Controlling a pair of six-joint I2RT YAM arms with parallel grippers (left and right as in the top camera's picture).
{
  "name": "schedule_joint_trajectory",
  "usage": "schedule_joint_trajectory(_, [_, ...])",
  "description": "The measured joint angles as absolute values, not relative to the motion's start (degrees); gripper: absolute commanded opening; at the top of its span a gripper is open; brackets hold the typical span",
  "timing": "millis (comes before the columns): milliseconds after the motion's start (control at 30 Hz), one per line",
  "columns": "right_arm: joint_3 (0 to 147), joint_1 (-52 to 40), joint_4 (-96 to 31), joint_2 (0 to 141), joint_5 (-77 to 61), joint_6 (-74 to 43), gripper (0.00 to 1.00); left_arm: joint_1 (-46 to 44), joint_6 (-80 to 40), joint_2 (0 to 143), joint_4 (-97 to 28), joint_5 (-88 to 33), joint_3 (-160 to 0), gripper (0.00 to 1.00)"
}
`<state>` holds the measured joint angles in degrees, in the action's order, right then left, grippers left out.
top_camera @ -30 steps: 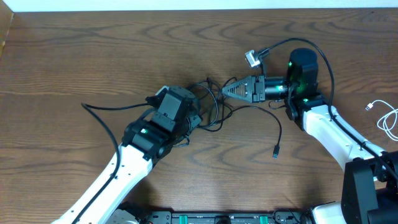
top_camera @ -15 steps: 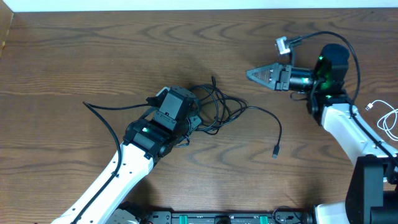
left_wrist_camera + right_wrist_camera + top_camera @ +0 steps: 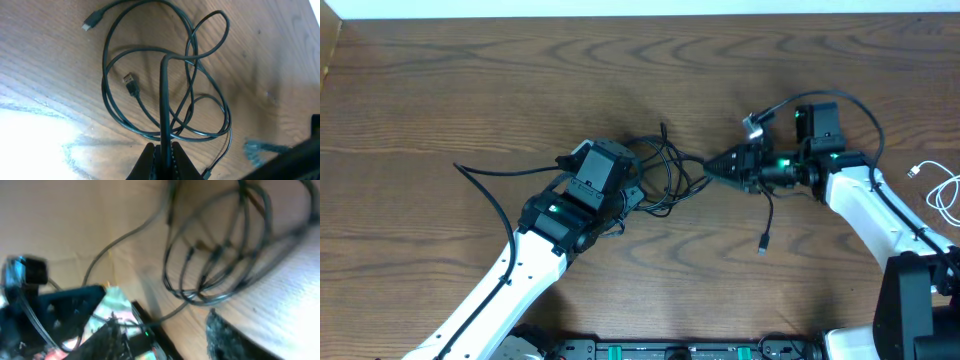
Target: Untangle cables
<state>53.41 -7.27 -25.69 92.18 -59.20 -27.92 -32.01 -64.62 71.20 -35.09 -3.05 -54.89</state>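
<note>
I am watching the left gripper [image 3: 162, 149] clamping a strand of the black cables [image 3: 668, 172], tangle lying mid-table, right gripper [image 3: 712, 163] hovering just beside it with fingers spread, white cable [image 3: 946, 192] lying well apart at the table [image 3: 470, 80] edge on the right.

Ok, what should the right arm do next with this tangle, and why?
Probably ease the right end effector forward and close on a loop of the black cables: its fingers stand apart short of the tangle, while the left end effector pinches one strand.
</note>
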Motion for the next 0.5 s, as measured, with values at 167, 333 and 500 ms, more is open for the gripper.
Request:
schedule_joint_trajectory(167, [53.41, -7.46, -32.64, 92.18, -53.36, -27.03, 0.81, -32.03, -64.49, 71.2, -35.14, -3.05, -54.89, 0.08])
schedule_joint_trajectory(333, [53.41, -10.02, -33.63, 92.18, -45.82, -29.78, 0.74, -32.01, -64.49, 71.2, -35.16, -3.05, -54.89, 0.08])
schedule_joint_trajectory(500, [53.41, -15.68, -30.57, 92.18, -39.09, -35.46, 0.64, -32.03, -64.49, 71.2, -35.16, -3.05, -54.89, 0.08])
